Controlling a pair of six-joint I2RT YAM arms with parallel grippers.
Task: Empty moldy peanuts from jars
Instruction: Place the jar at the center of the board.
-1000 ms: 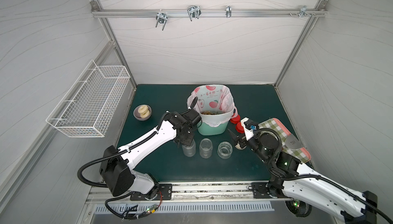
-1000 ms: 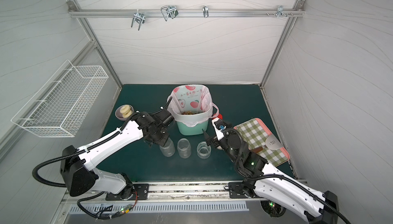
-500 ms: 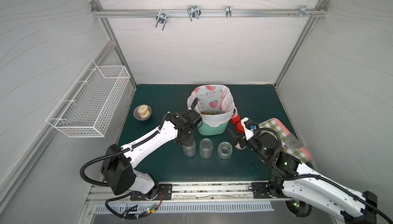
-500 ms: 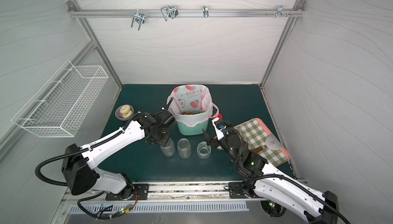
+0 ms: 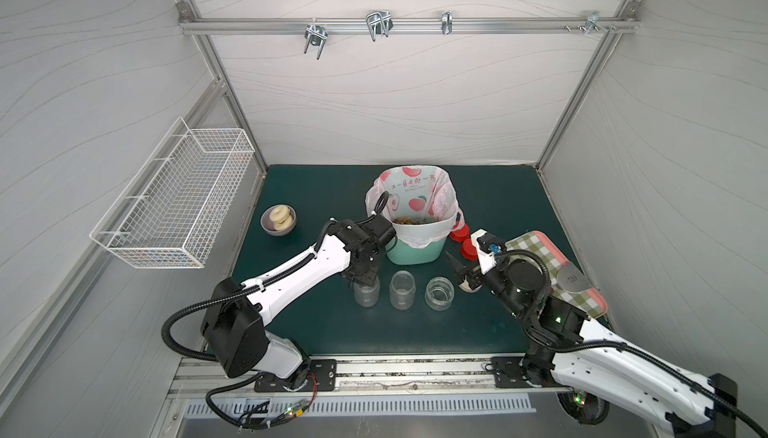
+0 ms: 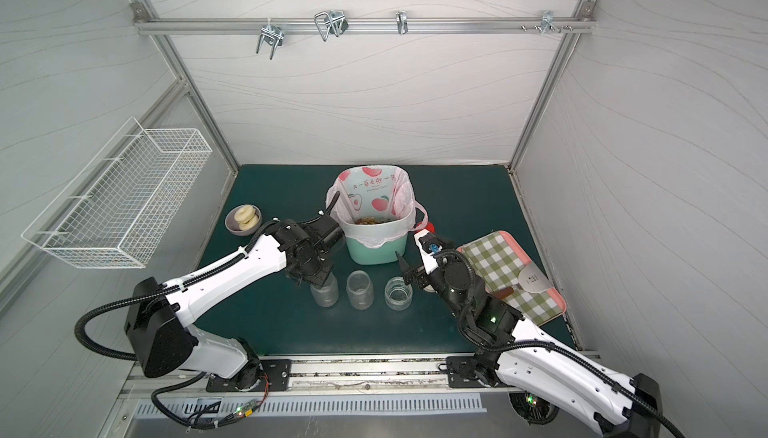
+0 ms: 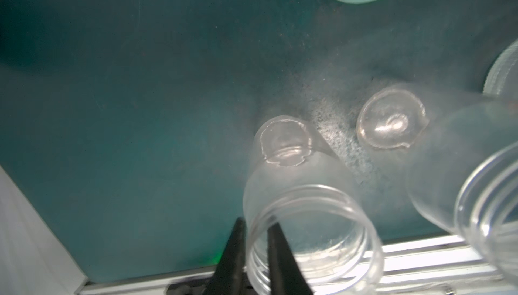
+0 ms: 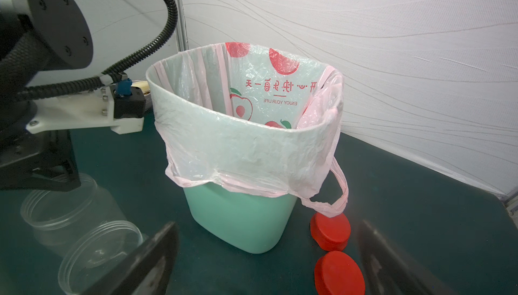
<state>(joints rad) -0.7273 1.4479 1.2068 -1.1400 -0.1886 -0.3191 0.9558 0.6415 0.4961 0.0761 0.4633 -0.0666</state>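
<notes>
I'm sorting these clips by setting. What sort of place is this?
Probably a robot test booth, not a home kitchen: white panel walls on an aluminium frame, a left arm and right arm bolted to a base rail, and a green mat as the work surface.

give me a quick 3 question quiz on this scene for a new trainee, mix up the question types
1. True or false: all three clear plastic jars stand upright, lidless and empty on the dark green mat.
2. Where are the small tan oval peanuts? A) in the jars B) in the mint-green bin lined with a pink fruit-print bag C) scattered on the mat
3. How many round red screw lids lie on the mat beside the bin?

Key: 1 true; 2 B; 3 two.
</notes>
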